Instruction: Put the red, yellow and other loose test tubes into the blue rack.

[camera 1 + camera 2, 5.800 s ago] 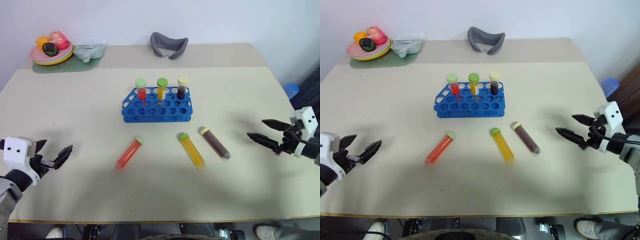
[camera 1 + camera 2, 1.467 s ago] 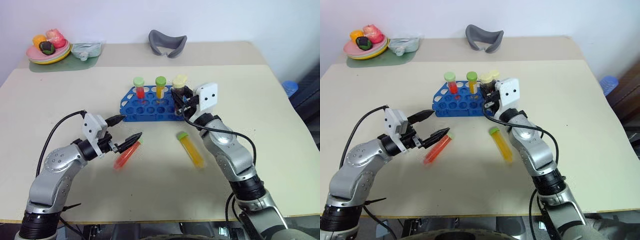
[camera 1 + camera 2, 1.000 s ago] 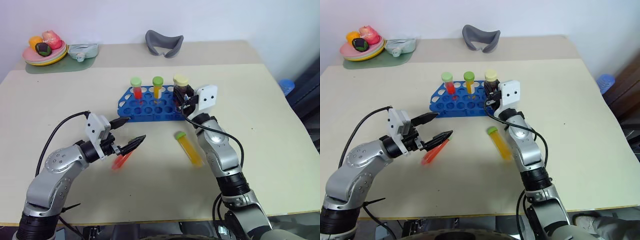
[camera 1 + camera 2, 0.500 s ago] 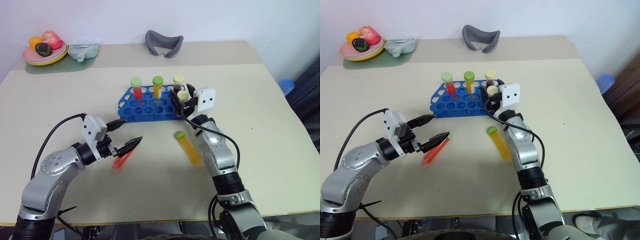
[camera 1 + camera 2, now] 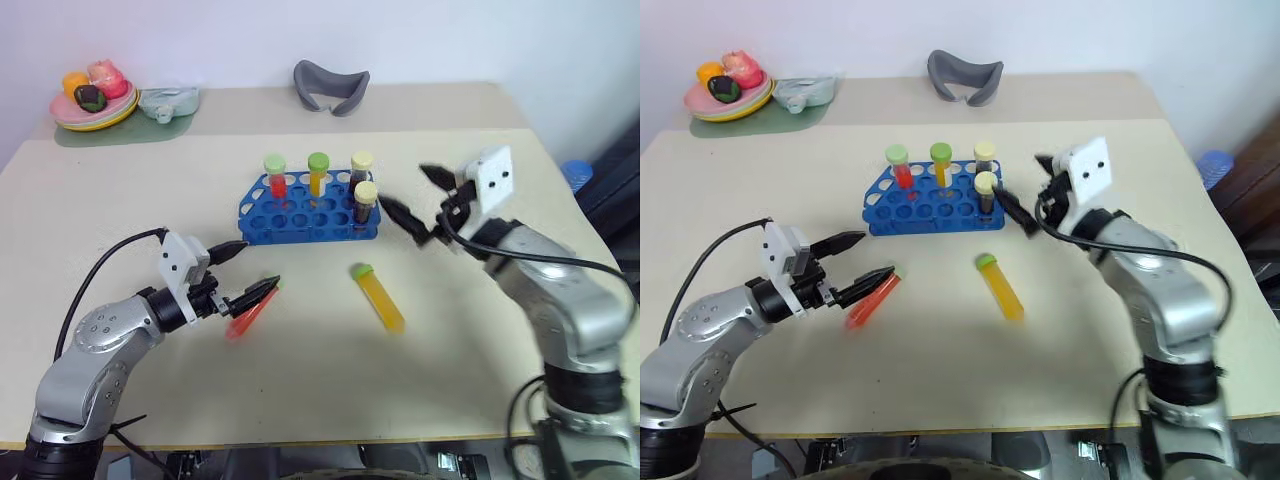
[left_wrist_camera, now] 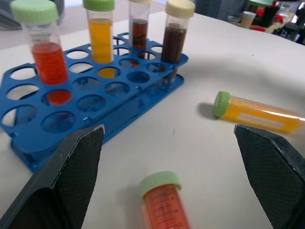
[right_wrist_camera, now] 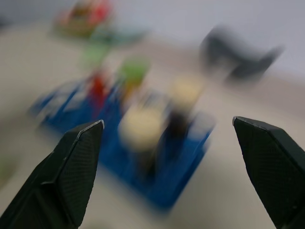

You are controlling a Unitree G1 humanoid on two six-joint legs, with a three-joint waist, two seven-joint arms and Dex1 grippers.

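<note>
In the middle of the beige table [image 5: 120, 200] stands the blue rack [image 5: 300, 215], holding four upright tubes: red, yellow and dark ones along its far row, and a dark maroon tube with a pale-yellow cap [image 5: 366, 201] at its right end, in the nearest row. Right of the rack, the right gripper [image 5: 418, 205] hangs above the table with its black fingers spread wide, holding nothing. Lower centre, the yellow-orange tube [image 5: 377, 297] lies flat on the table, green cap toward the rack. At lower left, the left gripper [image 5: 247, 273] is open too, its fingers in the air above the cap end of the red tube [image 5: 245, 315], which lies on the table.
</note>
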